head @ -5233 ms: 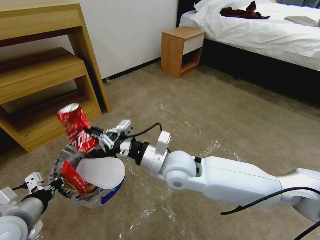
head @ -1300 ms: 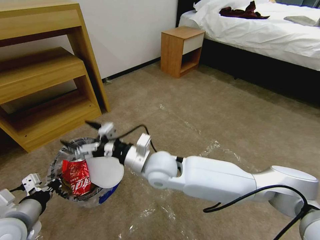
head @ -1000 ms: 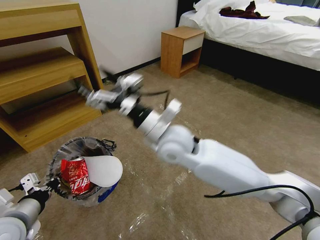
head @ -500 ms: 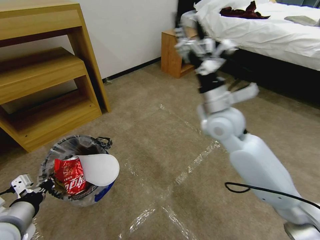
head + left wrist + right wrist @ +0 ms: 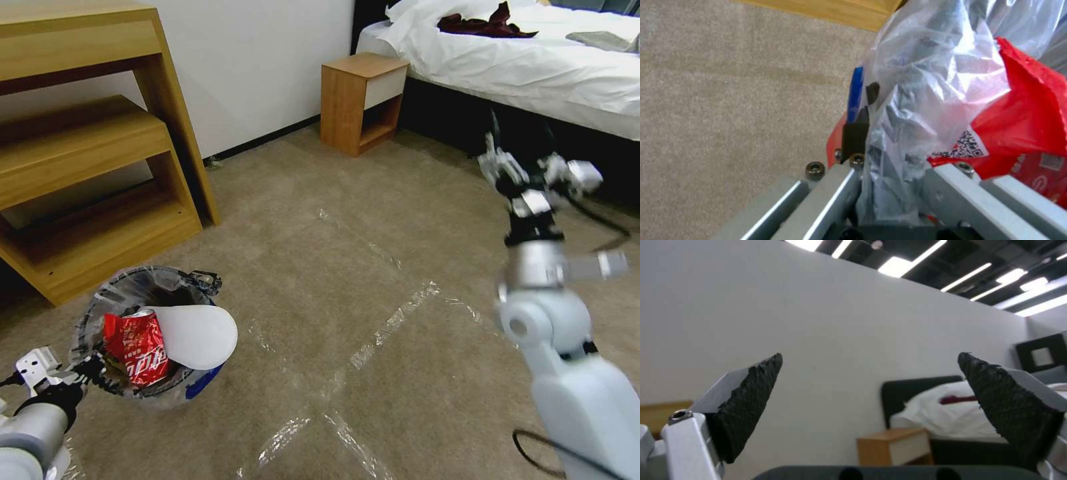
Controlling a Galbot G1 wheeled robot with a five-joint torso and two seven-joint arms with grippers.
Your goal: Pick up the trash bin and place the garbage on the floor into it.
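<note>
Trash bins: one — a small round dark bin lined with crinkly clear plastic [image 5: 93,320].
Cans: one crushed red drink can [image 5: 137,347] inside the bin.
Insoles: one flat white insole [image 5: 197,337] lying across the bin's rim.
Red wrappers: one (seen from the left wrist) — a red wrapper with a printed code square [image 5: 1022,110].
Grippers: two.
Furniture: one small wooden bedside cabinet [image 5: 360,100], one white-sheeted bed [image 5: 533,60], one light wooden shelf unit [image 5: 87,140].

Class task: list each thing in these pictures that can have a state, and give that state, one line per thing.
Trash bin: upright, rim gripped by left end effector.
Red can: crushed, inside the bin.
White insole: sticking out over the rim.
Right end effector: open, empty, raised.
</note>
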